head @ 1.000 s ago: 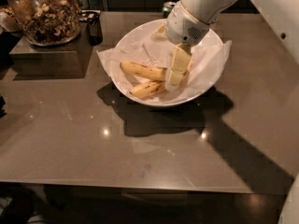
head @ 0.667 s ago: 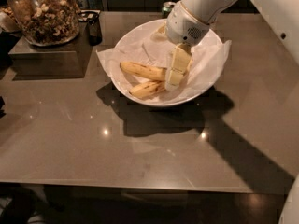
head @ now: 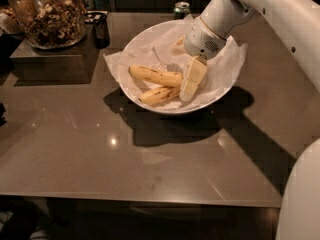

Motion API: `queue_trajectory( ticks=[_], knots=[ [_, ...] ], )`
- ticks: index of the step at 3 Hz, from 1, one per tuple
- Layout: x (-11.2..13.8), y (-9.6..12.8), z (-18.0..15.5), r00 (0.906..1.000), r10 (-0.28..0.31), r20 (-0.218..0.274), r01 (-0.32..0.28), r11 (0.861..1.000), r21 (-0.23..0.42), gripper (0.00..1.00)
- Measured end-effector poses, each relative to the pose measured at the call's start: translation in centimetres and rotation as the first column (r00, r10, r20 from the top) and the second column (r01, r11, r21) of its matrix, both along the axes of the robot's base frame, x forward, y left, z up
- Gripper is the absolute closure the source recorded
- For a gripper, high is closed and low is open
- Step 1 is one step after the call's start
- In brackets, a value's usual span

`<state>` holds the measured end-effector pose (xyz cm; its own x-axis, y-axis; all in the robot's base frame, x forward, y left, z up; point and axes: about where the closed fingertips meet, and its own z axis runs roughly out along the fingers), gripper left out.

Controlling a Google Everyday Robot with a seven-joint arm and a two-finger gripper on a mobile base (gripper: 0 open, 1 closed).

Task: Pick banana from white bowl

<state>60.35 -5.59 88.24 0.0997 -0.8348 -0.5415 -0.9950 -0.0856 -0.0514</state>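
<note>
A: What lies nearest?

B: The brown table (head: pixel 100 164), its glossy top catching a few spots of light. At the right edge a white curved part of the robot's body (head: pixel 300 199) fills the near corner. A broad dark shadow runs across the tabletop from there to under the bowl.

A: And the bowl itself?

B: The white bowl (head: pixel 210 101) stands on the table past the middle, lined with crinkled white paper (head: pixel 112 64) that sticks out over the left rim. Two bananas lie inside. On the nearer side is the shorter banana (head: pixel 157 95), slim with dark streaks. Just behind it lies the banana (head: pixel 155 75), longer and thicker, stretched left to right on the lining.

A: Where is the gripper?

B: The gripper (head: pixel 187 91) is down inside the bowl, at the right end of the banana and just beside the shorter one. It stands wide open and clasps nothing. The white arm (head: pixel 270 9) slopes up from it to the upper right.

A: Farther back?

B: On the left, a low box (head: pixel 45 61) carries a glass jar (head: pixel 47 14) of brown bits, with a dark cup (head: pixel 101 29) beside it. Behind the bowl stands a green can (head: pixel 181 9).
</note>
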Motion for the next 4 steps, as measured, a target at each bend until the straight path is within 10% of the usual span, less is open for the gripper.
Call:
queue_trajectory(
  ticks=[4],
  knots=[
    [0.05,0.08,0.12,1.0,-0.006,0.005,0.006,1.0,0.006,0.92]
  ],
)
